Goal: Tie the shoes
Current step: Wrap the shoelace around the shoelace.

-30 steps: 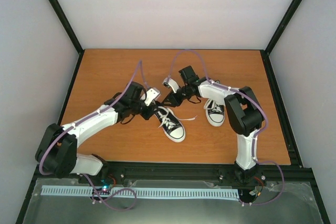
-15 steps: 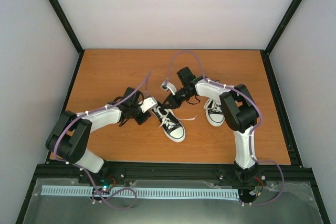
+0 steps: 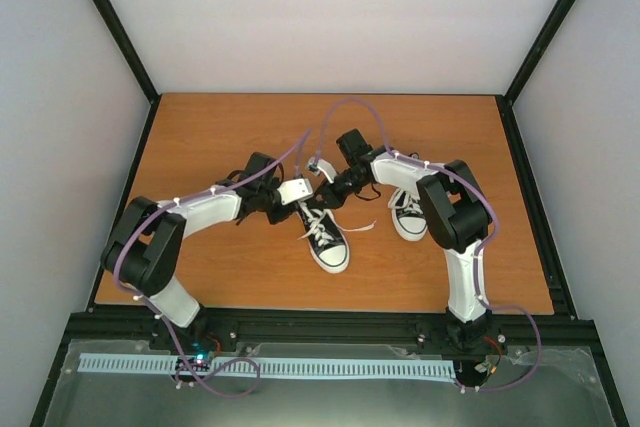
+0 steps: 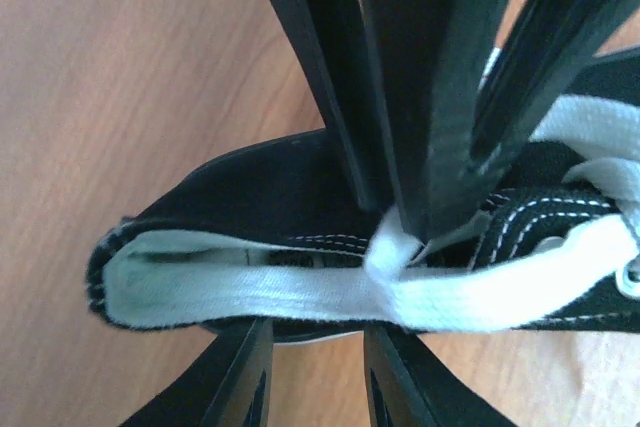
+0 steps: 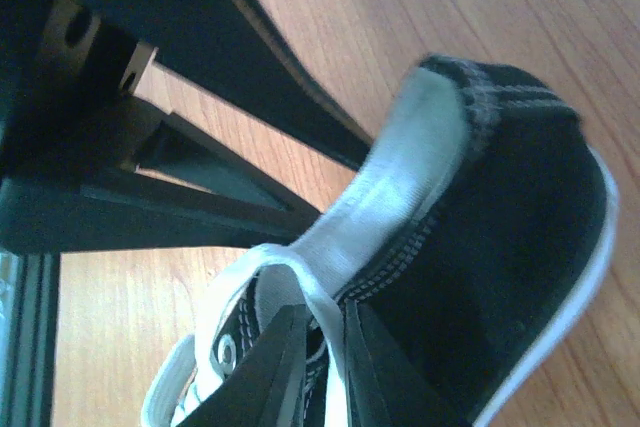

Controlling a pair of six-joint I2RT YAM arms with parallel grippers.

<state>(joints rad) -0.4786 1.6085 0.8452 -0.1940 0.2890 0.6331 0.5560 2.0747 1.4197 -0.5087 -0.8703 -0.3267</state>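
One black shoe (image 3: 327, 239) with a white toe cap lies mid-table, and its mate (image 3: 407, 215) lies to the right by the right arm. Both grippers meet over the first shoe's heel opening. My right gripper (image 5: 330, 325) is shut on a white lace (image 5: 335, 247) that runs down between its fingers from a loop over the collar. My left gripper (image 4: 315, 332) stands open just short of the shoe's (image 4: 260, 187) side. A flat lace (image 4: 300, 292) crosses past its tips, and nothing is held between them. The right gripper's fingers (image 4: 430, 147) reach down onto that lace.
A loose lace end (image 3: 358, 227) trails on the wooden table (image 3: 200, 137) between the shoes. Black frame rails border the table, with grey walls behind. The right arm's elbow (image 3: 455, 212) stands close beside the second shoe.
My left gripper has come down at the shoe's heel, and the left elbow has swung inward. My right gripper's jaws have narrowed onto the lace.
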